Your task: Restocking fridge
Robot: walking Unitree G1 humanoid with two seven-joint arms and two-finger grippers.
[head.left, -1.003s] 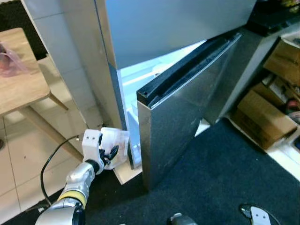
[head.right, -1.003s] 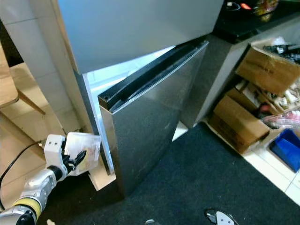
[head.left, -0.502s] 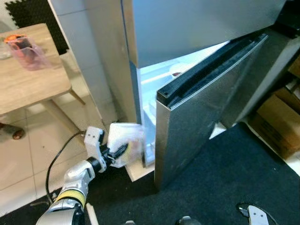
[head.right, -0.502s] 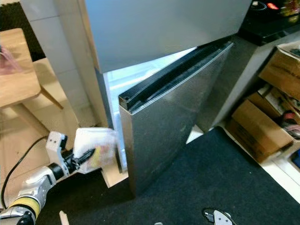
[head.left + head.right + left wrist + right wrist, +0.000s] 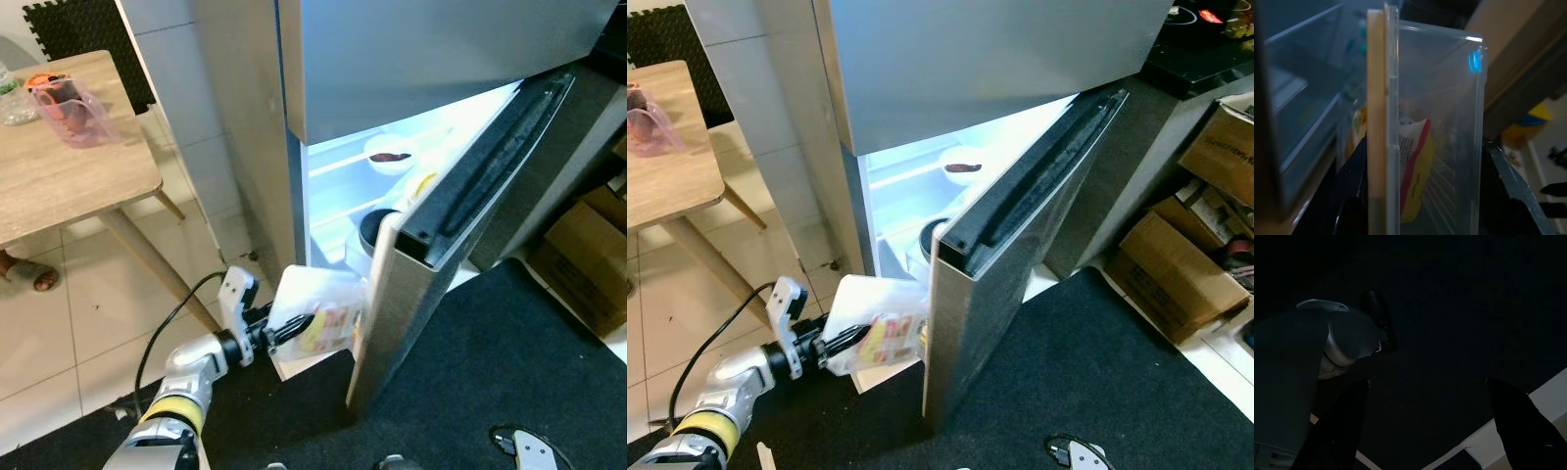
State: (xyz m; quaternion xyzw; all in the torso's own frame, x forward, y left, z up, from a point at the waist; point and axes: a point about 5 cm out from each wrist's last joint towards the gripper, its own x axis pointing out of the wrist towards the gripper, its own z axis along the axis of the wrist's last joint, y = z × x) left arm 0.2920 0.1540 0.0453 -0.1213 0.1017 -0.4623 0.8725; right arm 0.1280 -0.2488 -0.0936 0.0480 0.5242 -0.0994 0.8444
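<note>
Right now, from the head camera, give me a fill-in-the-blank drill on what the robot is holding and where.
1. The left gripper is shut on a clear plastic ____.
2. The container is held low, in front of the open lower compartment of the ____.
3. The wooden table stands on the robot's ____ side.

Missing words: container; fridge; left

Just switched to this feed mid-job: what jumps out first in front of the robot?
The lit fridge interior behind the half-open steel lower door, with a bowl on a shelf. Low in the opening, the left gripper holds a clear plastic container with a yellow-and-red packet inside, close beside the door's edge. To the robot's left stands a wooden table.
</note>
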